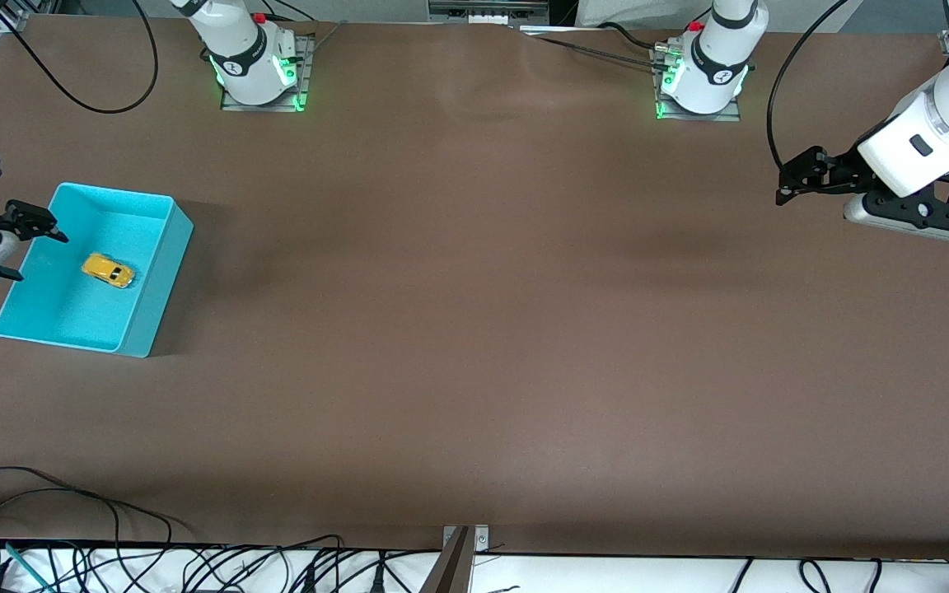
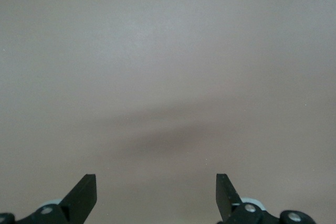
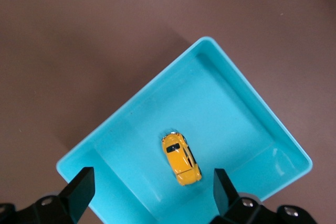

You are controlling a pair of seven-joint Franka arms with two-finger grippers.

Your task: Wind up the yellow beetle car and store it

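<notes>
Yellow beetle car [image 1: 108, 270] sits on its wheels on the floor of the turquoise bin [image 1: 163, 262], roughly in the middle, touching none of the walls. In the right wrist view the car [image 3: 181, 159] shows between the two spread fingers of the right tool [image 3: 152, 192], lower than them and clear of both. The bin [image 3: 244, 85] stands on the brown worktop [image 1: 474, 329] toward the right arm's end.

The right tool [image 1: 25, 235] hangs in the air over the bin's outer edge, just beside and above the car, with its fingers wide apart and nothing between them.

Well apart from the bin, at the left arm's end, the left tool [image 1: 787, 183] hovers above bare worktop and waits. Its fingers are spread too and hold nothing; the left wrist view shows only the two dark fingertips [image 2: 84, 192] of the tool [image 2: 156, 192] and the plain brown surface [image 2: 168, 77] with a soft shadow under it.
</notes>
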